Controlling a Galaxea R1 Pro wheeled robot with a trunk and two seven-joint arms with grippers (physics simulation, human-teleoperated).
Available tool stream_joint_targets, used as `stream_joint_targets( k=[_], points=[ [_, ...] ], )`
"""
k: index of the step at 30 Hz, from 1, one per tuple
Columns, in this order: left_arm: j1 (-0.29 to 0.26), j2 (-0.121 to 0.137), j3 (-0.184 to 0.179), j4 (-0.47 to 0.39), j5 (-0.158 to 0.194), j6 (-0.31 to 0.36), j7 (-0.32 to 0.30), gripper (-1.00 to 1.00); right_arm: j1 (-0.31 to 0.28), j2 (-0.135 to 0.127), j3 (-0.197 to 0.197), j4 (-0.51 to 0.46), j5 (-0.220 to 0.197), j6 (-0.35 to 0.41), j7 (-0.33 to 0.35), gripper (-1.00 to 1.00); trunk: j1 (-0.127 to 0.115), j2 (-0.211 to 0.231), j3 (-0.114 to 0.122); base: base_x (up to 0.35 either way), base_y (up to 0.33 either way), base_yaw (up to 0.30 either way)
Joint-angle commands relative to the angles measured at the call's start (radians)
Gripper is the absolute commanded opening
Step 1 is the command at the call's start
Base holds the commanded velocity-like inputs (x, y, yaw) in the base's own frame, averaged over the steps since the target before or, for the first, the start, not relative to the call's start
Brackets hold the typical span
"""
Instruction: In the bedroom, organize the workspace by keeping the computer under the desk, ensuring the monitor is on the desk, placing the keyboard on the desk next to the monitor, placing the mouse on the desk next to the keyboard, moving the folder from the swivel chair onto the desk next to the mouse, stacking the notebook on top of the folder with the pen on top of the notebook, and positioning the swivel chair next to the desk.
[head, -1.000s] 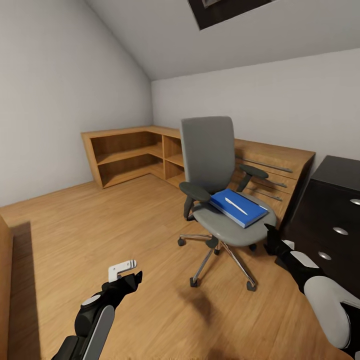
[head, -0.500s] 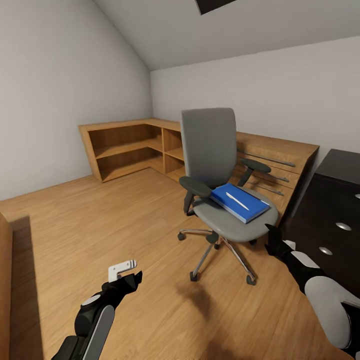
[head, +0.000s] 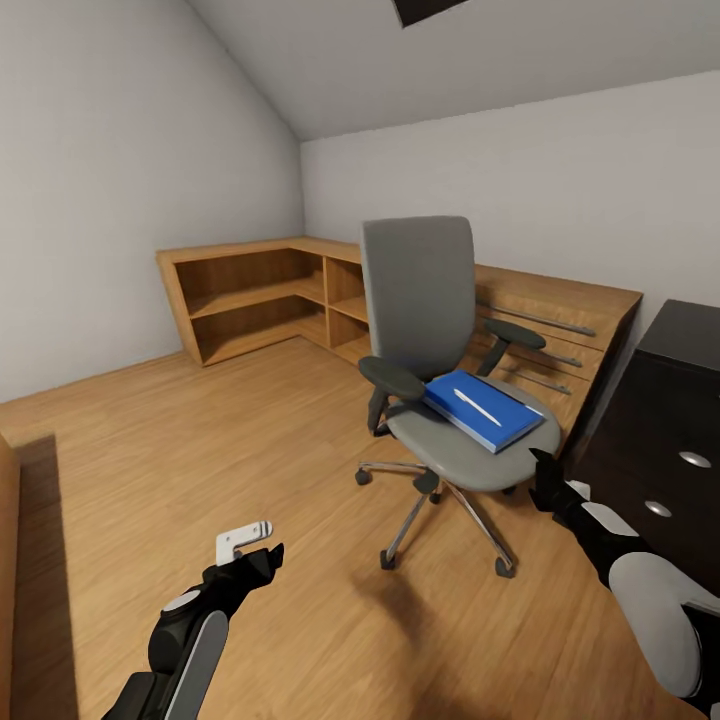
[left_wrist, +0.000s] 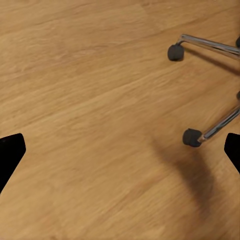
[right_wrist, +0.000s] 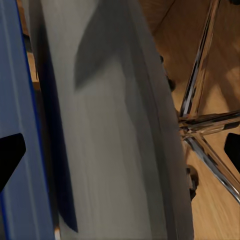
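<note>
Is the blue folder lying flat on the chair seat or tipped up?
Flat. The folder lies flat on the swivel chair seat, with the pen resting on top.

1 swivel chair (head: 440, 370), w/ 2 dark armrests (head: 390, 378) & chrome star base; 4 casters (head: 388, 562) countable in head view, rest hidden. On its seat: 1 blue folder (head: 482, 410), 1 white pen (head: 477, 407) on top. Notebook can't be made out separately. 1 wood corner shelf unit (head: 260, 300), approx. 3 long handles (head: 535, 320) on its drawer section. 1 dark drawer unit (head: 665, 420), 2 round silver knobs (head: 694, 459) in sight. 2 robot arms (head: 195, 630). 1 wood floor (head: 200, 440).
</note>
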Motion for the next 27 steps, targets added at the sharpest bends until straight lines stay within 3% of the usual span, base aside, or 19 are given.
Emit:
stream_joint_targets(
  k=[1,16,27],
  points=[
    [-0.001,0.0,-0.001,-0.001,0.01,0.003,0.009,1.0,-0.001,0.0,-0.005,0.001,-0.004,0.005,0.002,1.0,0.0,0.0,-0.001,0.043,0.0,0.0],
    [0.0,0.0,-0.001,-0.001,0.01,0.001,0.01,1.0,-0.001,0.001,-0.005,0.001,-0.004,0.008,0.001,1.0,0.0,0.0,-0.001,0.013,0.0,0.0],
    [-0.001,0.0,0.001,0.0,0.009,0.001,0.01,1.0,-0.001,0.002,-0.005,0.002,-0.004,0.011,0.001,1.0,0.0,0.0,-0.001,0.104,0.0,0.0]
  ],
)
